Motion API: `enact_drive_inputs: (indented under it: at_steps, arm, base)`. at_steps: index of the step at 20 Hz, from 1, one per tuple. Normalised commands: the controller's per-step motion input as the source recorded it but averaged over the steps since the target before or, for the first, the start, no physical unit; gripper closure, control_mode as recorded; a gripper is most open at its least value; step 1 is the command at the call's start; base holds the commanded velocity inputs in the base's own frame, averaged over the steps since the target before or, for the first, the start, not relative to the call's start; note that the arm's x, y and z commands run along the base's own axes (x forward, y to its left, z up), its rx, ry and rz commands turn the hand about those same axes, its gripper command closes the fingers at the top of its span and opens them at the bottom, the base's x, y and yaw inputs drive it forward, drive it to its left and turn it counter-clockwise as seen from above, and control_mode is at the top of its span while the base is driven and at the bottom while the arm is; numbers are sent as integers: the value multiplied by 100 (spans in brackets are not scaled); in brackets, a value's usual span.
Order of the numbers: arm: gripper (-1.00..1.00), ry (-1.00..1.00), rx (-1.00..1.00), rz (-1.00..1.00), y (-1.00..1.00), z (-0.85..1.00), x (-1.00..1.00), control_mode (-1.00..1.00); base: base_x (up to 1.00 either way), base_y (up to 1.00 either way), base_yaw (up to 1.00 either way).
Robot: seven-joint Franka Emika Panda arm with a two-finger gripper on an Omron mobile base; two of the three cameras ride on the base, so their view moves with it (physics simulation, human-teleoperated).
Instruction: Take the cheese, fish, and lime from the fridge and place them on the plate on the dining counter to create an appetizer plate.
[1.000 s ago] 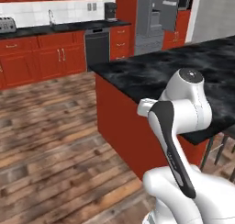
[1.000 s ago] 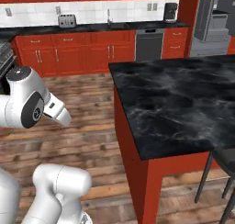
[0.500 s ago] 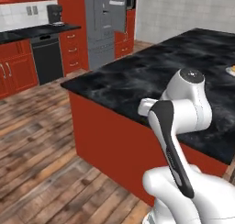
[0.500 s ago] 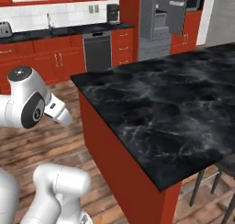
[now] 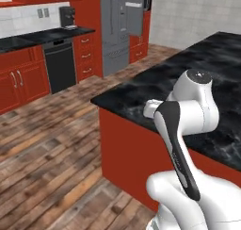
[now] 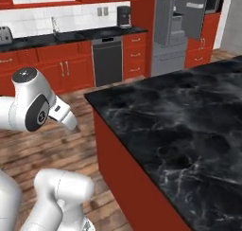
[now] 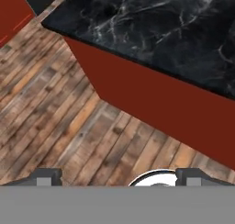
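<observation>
The grey steel fridge (image 5: pixel 123 31) stands at the back of the kitchen with an upper door swung open; it also appears in the right base view (image 6: pixel 177 33). The dining counter (image 5: pixel 188 83), black marble on a red base, runs along the right of my arm, and its corner is close in the right base view (image 6: pixel 179 130). In the hand view my gripper (image 7: pixel 118 177) is open, its fingertips (image 7: pixel 46 175) wide apart over the wooden floor beside the dining counter (image 7: pixel 160 25), with nothing between them. The cheese, fish, lime and plate are out of view.
Red wall cabinets (image 5: pixel 19 80) under a black counter line the back wall, with a black dishwasher (image 5: pixel 60 66) and a coffee machine (image 5: pixel 68 17). A toaster (image 6: pixel 4 34) sits at the far left. Wooden floor (image 5: pixel 52 144) lies open between cabinets and island.
The whole picture has shifted, so the base and its cameras have moved; the fridge now looks larger and nearer. The gripper has stayed open.
</observation>
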Motion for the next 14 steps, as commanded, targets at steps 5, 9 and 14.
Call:
enact_drive_inputs:
  at_steps: [5,9,14]
  arm:
    - [-100,0,0,0,0,0,0,100]
    - [-100,0,0,0,0,0,0,100]
    - [-100,0,0,0,0,0,0,100]
  base:
    - [100,100,0]
    - [100,100,0]
    - [100,100,-1]
